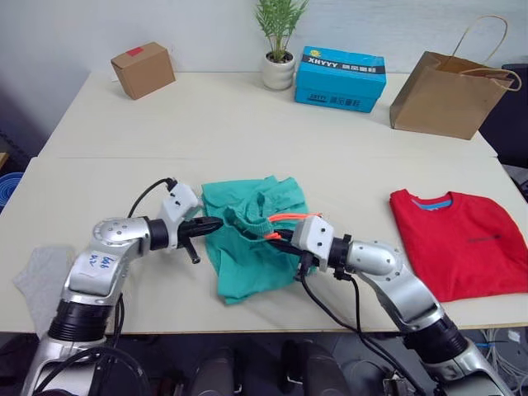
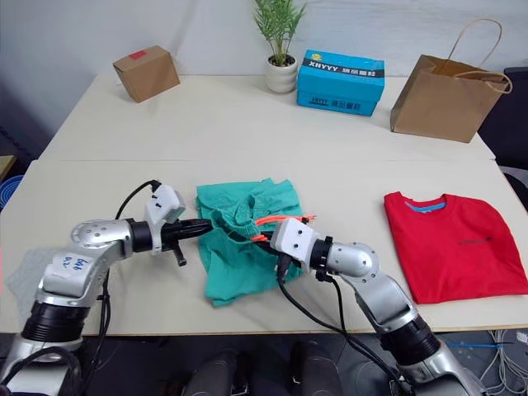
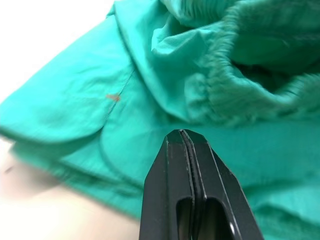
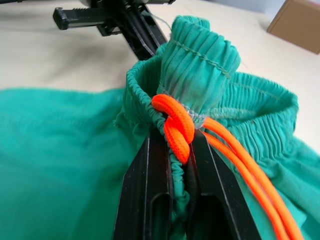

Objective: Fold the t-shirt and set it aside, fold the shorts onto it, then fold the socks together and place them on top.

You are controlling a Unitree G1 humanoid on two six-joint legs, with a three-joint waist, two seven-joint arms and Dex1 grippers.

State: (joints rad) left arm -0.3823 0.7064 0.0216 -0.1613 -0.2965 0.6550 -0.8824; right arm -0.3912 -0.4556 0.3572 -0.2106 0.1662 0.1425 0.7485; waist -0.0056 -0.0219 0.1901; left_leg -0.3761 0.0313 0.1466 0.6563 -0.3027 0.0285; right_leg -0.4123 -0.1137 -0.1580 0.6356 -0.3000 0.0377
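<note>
shorts (image 1: 252, 243): teal, crumpled heap on the worktop (image 1: 247, 124), lying between the two grippers; waistband bunched up on top.
right gripper (image 4: 172, 145): clamped on the gathered waistband at the orange drawstring knot (image 4: 175, 125); waistband fabric and cord are pinched between the fingers, and a fold of waistband stands up just past the tips. Two orange cord strands trail back alongside the gripper.
left gripper (image 3: 186, 137): fingers pressed together, tips at the shorts' opposite edge, right by the elastic waistband. Whether any cloth is caught between the tips, I cannot tell. In the right wrist view it sits just beyond the raised waistband fold.
t-shirt (image 1: 462, 239): red, blue collar lining visible, lying flat on the worktop well out to the right gripper's outer side, apart from the shorts.
socks (image 1: 41, 276): grey knit patch at the near worktop edge, outboard of the left arm, well apart from the left gripper.
background: cardboard box (image 1: 143, 69), potted plant (image 1: 279, 41), blue box (image 1: 340, 77), brown paper bag (image 1: 450, 91), all far beyond both grippers at the back of the worktop.
</note>
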